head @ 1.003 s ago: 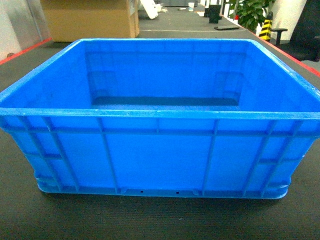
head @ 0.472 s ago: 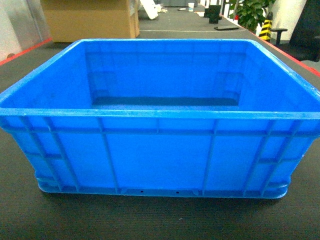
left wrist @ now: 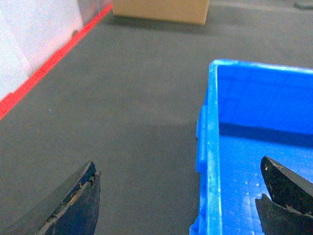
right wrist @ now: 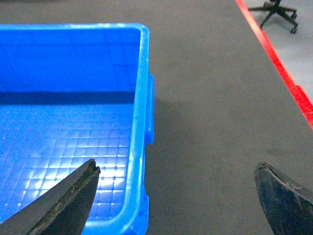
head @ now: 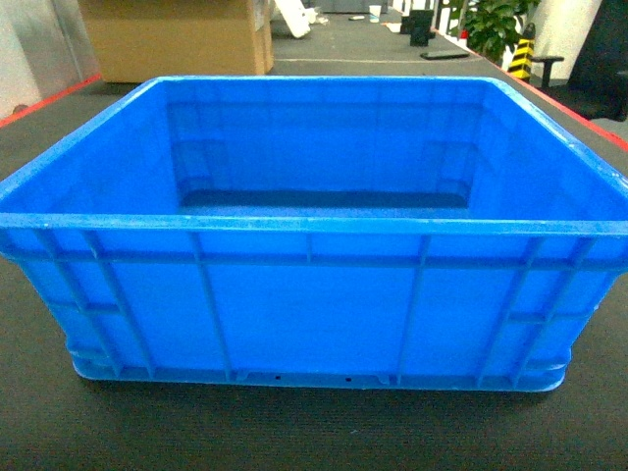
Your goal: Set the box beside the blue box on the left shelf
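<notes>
Left gripper [left wrist: 178, 196] spread wide, straddling the left side rim of the box [head: 312, 294], one finger [left wrist: 73, 205] over the floor outside, the other inside the crate; nothing clamped. Right gripper [right wrist: 176, 196] same story on the right side rim: fully spread, one finger [right wrist: 63, 200] above the grid floor inside, the other over the dark mat [right wrist: 210, 122] outside, empty. Neither touching the rim as far as visible. Box sitting flat on the mat directly ahead, filling the head view, open top up, empty inside. No shelf or second blue box visible, so target out of frame. Handling, judged from looks: rigid moulded plastic with ribbed outer walls, so stiff and unlikely to flex much; probably light while empty, but bulky and wide, hence a two-arm lift. Glossy surface likely slippery under the pads, so pinching the thick rolled rim on both sides at matching positions near mid-length seems best, to avoid tilt or yaw. Uneven grip height likely to rock it. Not fragile. Labels: no brand, sticker or legible writing on the crate from any view. Cardboard carton [head: 177, 37] behind shows no readable print. Red floor line [right wrist: 274, 58] at the mat edge, plant [head: 494, 25] and office chair [right wrist: 279, 13] in the background, nothing readable there either
</notes>
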Controlling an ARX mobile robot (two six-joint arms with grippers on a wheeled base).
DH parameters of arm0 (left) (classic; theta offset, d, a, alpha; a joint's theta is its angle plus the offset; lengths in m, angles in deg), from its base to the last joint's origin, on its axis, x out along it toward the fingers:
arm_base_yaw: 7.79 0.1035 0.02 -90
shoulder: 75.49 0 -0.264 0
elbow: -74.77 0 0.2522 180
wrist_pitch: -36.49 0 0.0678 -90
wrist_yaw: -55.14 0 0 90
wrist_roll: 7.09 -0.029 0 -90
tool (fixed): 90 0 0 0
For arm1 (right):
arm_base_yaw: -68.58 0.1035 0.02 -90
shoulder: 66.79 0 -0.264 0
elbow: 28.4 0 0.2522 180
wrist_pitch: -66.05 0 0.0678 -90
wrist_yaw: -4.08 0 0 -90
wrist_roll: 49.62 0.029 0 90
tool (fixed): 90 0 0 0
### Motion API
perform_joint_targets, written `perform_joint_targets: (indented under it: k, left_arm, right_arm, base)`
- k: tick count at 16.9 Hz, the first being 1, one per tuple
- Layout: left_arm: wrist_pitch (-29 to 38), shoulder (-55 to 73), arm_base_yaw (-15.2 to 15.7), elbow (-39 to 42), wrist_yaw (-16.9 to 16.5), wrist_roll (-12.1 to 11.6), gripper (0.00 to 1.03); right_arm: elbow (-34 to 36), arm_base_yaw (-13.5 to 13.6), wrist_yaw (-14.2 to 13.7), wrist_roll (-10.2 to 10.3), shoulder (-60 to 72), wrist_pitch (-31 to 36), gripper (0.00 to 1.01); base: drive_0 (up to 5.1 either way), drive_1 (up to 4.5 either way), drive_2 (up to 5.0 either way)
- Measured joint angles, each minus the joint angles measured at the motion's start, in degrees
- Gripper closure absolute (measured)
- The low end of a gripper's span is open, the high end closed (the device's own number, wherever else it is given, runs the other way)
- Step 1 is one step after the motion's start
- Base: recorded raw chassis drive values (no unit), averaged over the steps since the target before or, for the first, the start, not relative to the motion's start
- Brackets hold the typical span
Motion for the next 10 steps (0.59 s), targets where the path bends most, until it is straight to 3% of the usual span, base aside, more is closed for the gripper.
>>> perform_joint_targets:
  k: [4,10]
  left_arm:
    - [-5.2,21.0,-2.5,-13.9,0.3,0.1,0.05]
    - [-11.7,33.8,-3.5,-20.4,2.2,2.6,0.05]
  right_arm:
    - [-12.4,2.5,-0.2,3.7,21.9,-0.8,0.03]
    - [-14.8,2.6,-2.5,7.0,33.2,-0.9,0.04]
  base:
    - [0.0,0.00,0.0]
    - [0.0,0.00,0.0]
